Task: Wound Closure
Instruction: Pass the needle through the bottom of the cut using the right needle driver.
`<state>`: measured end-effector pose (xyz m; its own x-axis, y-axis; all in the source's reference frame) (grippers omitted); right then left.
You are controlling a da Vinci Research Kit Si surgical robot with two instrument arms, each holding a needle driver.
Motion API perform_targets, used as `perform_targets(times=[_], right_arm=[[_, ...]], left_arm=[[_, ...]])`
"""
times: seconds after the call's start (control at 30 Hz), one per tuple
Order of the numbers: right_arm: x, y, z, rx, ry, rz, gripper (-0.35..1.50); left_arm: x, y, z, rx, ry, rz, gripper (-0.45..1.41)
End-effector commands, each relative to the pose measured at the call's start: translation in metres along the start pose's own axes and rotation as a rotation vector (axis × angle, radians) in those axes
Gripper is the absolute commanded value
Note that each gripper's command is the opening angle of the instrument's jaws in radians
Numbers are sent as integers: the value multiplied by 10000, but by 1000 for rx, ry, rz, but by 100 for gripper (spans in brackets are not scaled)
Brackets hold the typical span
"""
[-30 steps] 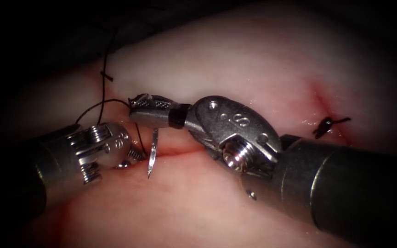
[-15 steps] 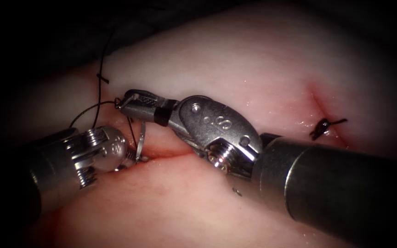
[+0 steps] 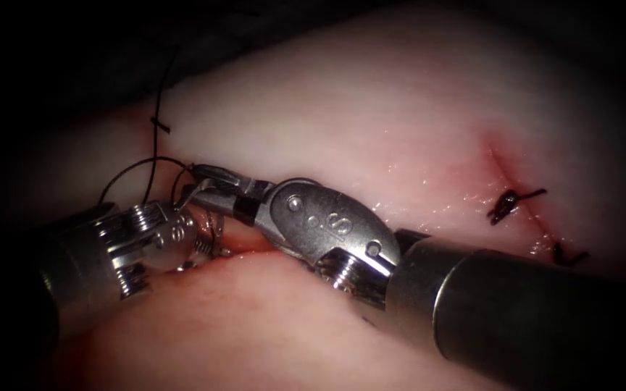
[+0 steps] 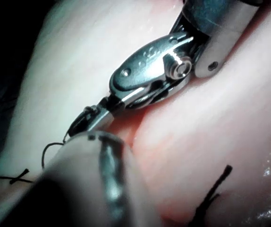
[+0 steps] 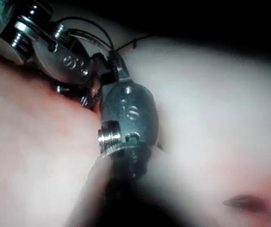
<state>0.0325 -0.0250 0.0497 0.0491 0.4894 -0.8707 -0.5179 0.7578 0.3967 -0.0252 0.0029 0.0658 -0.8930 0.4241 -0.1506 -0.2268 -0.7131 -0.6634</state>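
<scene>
In the endoscope view the right tool [image 3: 204, 187] reaches in from the lower right and points left across the tissue [image 3: 371, 101]. Its jaws are clenched on the needle [image 3: 218, 230] near the needle's upper end. The needle's shaft drops as a short bright sliver to the left end of the cut [image 3: 255, 245], left of the frame's centre. Whether its point is in the tissue cannot be told. The left tool [image 3: 208, 242] comes in from the lower left, its tip just beside the needle at the cut's edge; whether it holds anything cannot be told. Dark thread [image 3: 121, 174] loops from the right tool's tip over the left tool and runs up toward the upper left. Two tied, trimmed stitches lie a short way apart at the right, along a reddened, closed cut.

In the left wrist view the right tool [image 4: 81, 120] lies along the cut, its tip just beside the blurred left tool [image 4: 105, 137]. Thread [image 4: 50, 149] curls beside them, and a stitch's cut end [image 4: 215, 189] stands on the tissue [image 4: 230, 118].

In the right wrist view the right tool [image 5: 108, 61] and the left tool [image 5: 74, 93] meet tip to tip over reddened tissue [image 5: 211, 94], with thread [image 5: 88, 26] arching above them
</scene>
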Motion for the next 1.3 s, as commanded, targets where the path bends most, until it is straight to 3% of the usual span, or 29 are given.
perform_targets(times=[0.03, 0.37, 0.5, 0.73, 0.9, 1.07, 1.3], right_arm=[[-1, -4, 14, 7, -3, -4, -35], [-18, -7, -5, 22, -49, -3, -35], [-22, -9, -6, 28, -65, -9, -35], [-28, -13, -6, 31, -70, 12, -35], [-29, -14, -3, 28, -72, 41, -35], [-27, -12, -2, 6, -79, 68, -35], [-25, -5, -4, -17, -90, 84, -35]], left_arm=[[8, -8, -2, 3, 2, 1, 56], [9, 2, -19, 11, 12, -3, 54], [13, 10, -34, 22, 34, -9, 42], [15, 19, -39, 22, 50, 1, 42], [15, 22, -57, 40, 111, -9, 39], [9, 29, -99, 117, 201, -20, 36], [-1, 58, -110, 160, 293, -18, 27]])
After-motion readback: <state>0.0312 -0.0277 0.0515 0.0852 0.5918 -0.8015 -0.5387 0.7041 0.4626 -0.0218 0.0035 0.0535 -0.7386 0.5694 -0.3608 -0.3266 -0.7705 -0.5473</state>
